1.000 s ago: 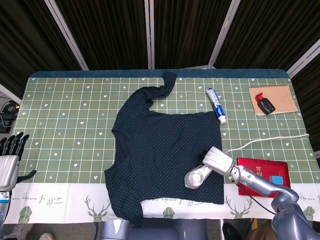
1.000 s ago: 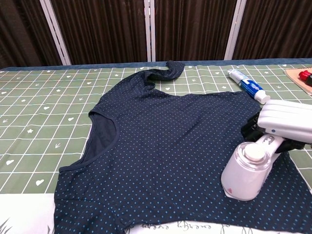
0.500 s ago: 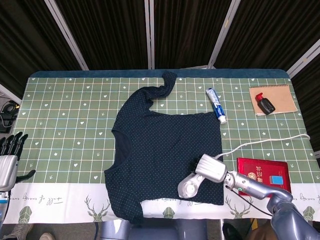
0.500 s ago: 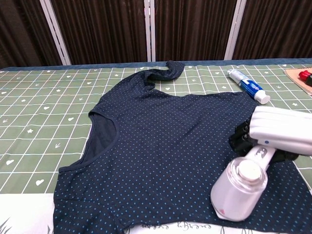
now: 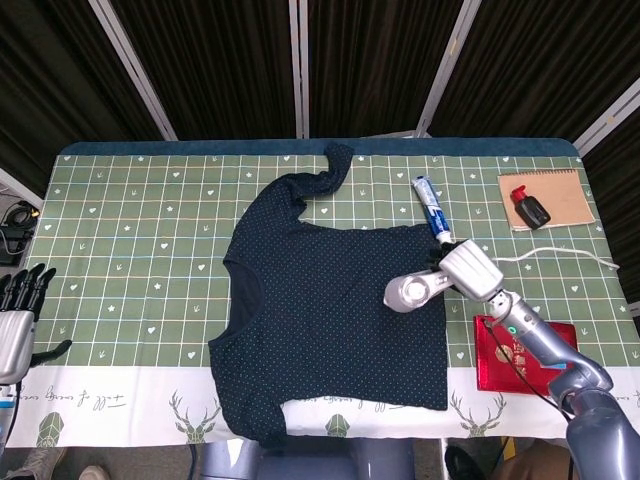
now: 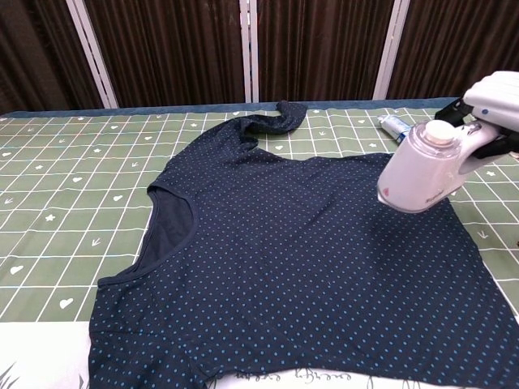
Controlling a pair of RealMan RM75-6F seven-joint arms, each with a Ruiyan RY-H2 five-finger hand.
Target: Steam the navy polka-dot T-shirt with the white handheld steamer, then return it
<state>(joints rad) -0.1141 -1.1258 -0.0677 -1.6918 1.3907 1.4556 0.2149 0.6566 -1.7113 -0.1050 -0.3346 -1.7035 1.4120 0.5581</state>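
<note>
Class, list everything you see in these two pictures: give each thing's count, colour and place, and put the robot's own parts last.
Navy polka-dot T-shirt: one, dark blue with pale dots, spread flat mid-table.
White handheld steamer: one, white, over the shirt's right edge, held by the right hand.
White cord: one, on the table's right side, running toward the edge.
Toothpaste tube: one, white and blue, right of the shirt's sleeve.
Brown notebook: one, tan, far right corner.
Small black and red object: one, on the notebook.
Red booklet: one, near right edge.
Green checked tablecloth: one, covering the table.
Left hand: dark fingers, at the left edge, holding nothing.
Right hand: white back in plain view, gripping the steamer's handle.
</note>
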